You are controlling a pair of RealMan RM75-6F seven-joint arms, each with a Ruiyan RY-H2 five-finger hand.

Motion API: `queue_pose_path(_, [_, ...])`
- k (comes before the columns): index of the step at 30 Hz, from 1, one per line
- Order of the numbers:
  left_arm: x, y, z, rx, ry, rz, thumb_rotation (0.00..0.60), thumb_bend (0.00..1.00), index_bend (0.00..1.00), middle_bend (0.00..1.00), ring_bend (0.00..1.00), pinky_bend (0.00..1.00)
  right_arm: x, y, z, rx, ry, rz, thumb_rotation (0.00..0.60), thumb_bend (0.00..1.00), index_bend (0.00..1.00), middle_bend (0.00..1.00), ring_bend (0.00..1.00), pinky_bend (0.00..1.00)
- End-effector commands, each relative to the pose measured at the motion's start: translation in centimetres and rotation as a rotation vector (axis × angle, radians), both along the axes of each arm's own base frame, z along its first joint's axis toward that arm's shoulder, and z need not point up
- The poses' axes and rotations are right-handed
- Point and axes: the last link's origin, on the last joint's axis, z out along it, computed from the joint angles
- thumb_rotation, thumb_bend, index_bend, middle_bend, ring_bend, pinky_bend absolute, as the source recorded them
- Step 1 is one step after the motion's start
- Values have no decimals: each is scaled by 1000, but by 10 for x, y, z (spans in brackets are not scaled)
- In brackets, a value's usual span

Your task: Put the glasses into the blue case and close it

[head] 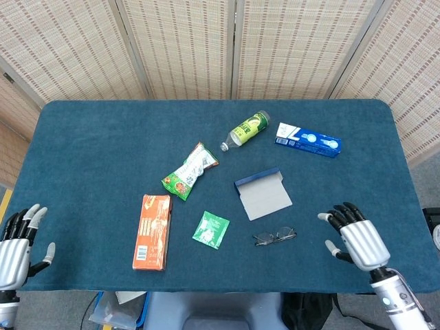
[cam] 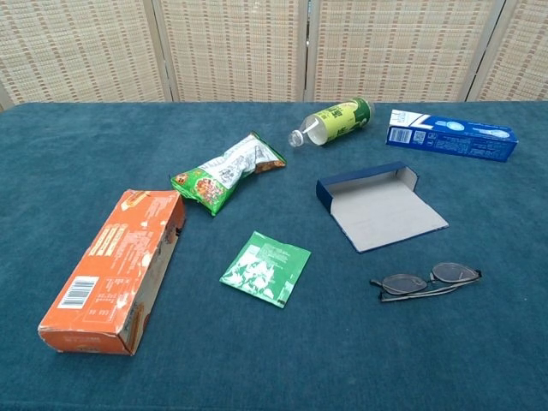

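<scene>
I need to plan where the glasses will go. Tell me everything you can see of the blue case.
The blue case lies open and empty on the table's blue cloth, its grey-lined flap spread flat toward the glasses. A low dark blue wall stands along its far edge. It looks like stiff card or leatherette. Nothing touches it; the glasses lie apart, just nearer the robot.

Teal table (head: 103, 158); blue case (head: 263, 193), grey lining; orange box (head: 152, 231); green sachet (head: 211, 229); silver right hand (head: 359, 240).

Orange box (head: 152, 232), green sachet (head: 211, 229), snack bag (head: 190, 170), bottle (head: 245, 130), toothpaste box (head: 308, 140).
</scene>
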Motion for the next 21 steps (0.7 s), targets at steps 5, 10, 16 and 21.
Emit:
queue_pose_path(5, [-4,-3,2,5,0,13,600,425,81,0,0,0,16,-13,-42,113,54,71,600,317,287,270,158,123])
queue_pose_path(10, [-7,-5,2,7,-6,18,600,424,80,0,0,0,16,-18,-64,176,90,79,600,316,305,251,138,123])
queue_pose_path(16, [-9,-6,3,9,-8,22,600,425,80,0,0,0,16,-28,-90,220,127,93,600,321,346,250,132,123])
queue_pose_path(21, [-11,-7,3,10,-10,26,600,425,81,0,0,0,18,-40,-108,238,135,101,600,344,354,243,121,124])
